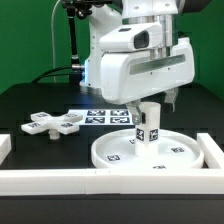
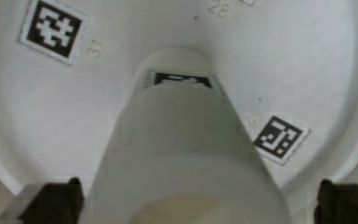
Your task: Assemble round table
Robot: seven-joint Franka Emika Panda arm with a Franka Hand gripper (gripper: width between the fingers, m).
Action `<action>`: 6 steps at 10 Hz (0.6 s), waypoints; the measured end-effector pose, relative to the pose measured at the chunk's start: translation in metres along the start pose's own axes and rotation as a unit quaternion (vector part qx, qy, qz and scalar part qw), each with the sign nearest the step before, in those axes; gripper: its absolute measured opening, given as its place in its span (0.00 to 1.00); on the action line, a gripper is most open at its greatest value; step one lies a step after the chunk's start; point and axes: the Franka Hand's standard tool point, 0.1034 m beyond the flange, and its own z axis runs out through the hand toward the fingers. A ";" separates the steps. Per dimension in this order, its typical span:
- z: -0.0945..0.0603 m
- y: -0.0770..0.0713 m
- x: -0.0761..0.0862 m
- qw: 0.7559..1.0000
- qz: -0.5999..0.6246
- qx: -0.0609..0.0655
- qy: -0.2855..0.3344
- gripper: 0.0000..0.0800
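The round disc [image 1: 150,152] lies flat at the front of the table, tags up. The short cylinder leg [image 1: 148,123] stands upright on its middle. My gripper [image 1: 147,108] hangs straight over the leg with a finger on each side of its upper part. In the wrist view the leg [image 2: 194,140] runs down to the disc [image 2: 131,45], and the dark fingers [image 2: 55,202] stand at both sides with a thin gap to the leg, so the jaws look open. The cross-shaped base [image 1: 55,124] lies on the table toward the exterior view's left.
White border rails run along the front [image 1: 110,182] and up the exterior view's right [image 1: 212,150]. The marker board [image 1: 103,117] lies behind the disc. The robot's body fills the back of the scene.
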 end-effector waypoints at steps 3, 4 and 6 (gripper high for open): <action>0.004 0.002 -0.005 0.984 -0.177 -0.008 -0.018 0.81; 0.004 0.002 -0.006 0.974 -0.226 -0.009 -0.024 0.81; 0.004 0.002 -0.007 0.954 -0.296 -0.011 -0.035 0.81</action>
